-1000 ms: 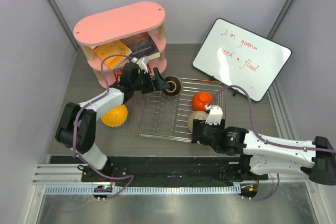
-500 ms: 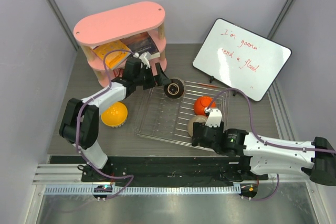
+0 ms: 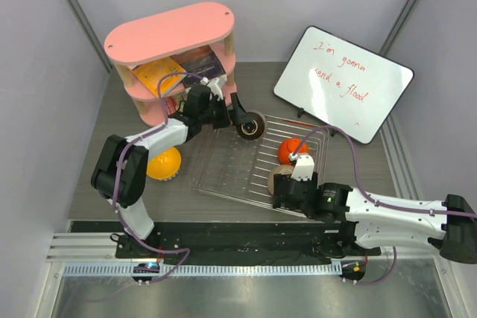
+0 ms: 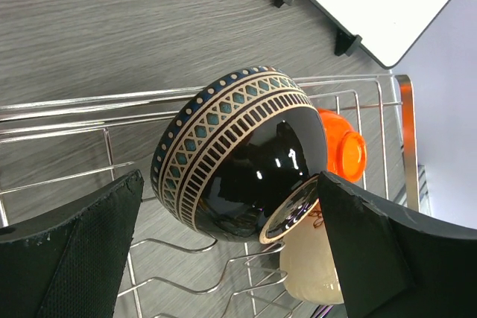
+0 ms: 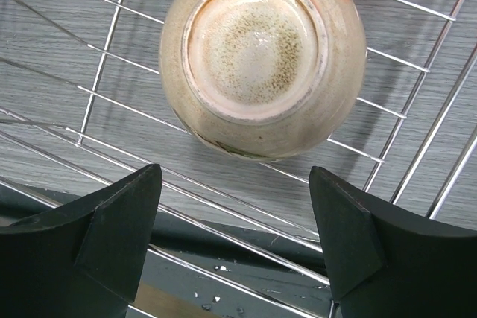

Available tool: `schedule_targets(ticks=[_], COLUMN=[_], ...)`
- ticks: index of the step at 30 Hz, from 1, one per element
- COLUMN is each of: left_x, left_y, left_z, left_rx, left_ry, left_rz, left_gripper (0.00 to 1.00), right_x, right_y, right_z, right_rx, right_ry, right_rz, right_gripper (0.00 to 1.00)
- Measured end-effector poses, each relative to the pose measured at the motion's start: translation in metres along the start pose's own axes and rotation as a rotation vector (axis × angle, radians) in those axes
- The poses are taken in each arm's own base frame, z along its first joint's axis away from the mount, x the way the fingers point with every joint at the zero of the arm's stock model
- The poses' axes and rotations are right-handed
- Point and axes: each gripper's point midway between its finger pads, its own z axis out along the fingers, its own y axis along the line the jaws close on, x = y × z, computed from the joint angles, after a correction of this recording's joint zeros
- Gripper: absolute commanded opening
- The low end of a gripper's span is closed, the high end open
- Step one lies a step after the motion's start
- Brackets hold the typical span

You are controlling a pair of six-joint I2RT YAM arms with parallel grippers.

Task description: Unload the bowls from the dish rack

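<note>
Far L, the pink shelf (image 3: 170,31) stands at the back of the table (image 3: 112,184), w/ books on its lower levels. Just in front of it the yellow bowl (image 3: 162,163) sits upright on the table, outside the dish rack (image 3: 231,165) and near its L edge. L gripper (image 4: 229,184) is at the rack's far L corner, jaws spread wide w/ the dark bowl (image 4: 231,154) between them. That bowl has a patterned rim band and lies tilted on its side on the bars. There's a gap on the L finger's side – no clamp visible. R of it in the rack: orange bowl (image 3: 289,150), tipped over, and nearer the robot the cream bowl (image 5: 262,57), upside down w/ its foot ring up, touching or nearly touching the orange one. R gripper (image 5: 235,175) hovers at the near side of the cream bowl, jaws wide apart – not touching it. Far R, a whiteboard (image 3: 343,83) w/ red handwriting leans behind the rack.
</note>
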Motion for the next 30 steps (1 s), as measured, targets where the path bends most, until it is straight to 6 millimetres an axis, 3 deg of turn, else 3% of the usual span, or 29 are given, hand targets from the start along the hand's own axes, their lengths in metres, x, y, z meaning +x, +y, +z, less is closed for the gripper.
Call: schedule_targets(ticks=[12, 19, 25, 30], left_x=[0.01, 0.01, 0.016, 0.023], left_y=[-0.013, -0.018, -0.017, -0.017], left_z=[0.024, 0.029, 0.027, 0.025], left_rx=[0.187, 0.262, 0.284, 0.295], left_ry=[-0.014, -0.044, -0.038, -0.026], left_rz=[-0.035, -0.007, -0.012, -0.017], left_gripper=[0.96, 0.93, 0.66, 0.62], right_x=[0.0, -0.001, -0.001, 0.0], right_y=[0.0, 0.001, 0.002, 0.002], right_z=[0.001, 0.002, 0.004, 0.004], right_rx=[-0.003, -0.006, -0.005, -0.007], right_ry=[-0.001, -0.004, 0.0, 0.006], right_rz=[-0.036, -0.049, -0.054, -0.054], right_gripper=[0.88, 0.88, 0.88, 0.89])
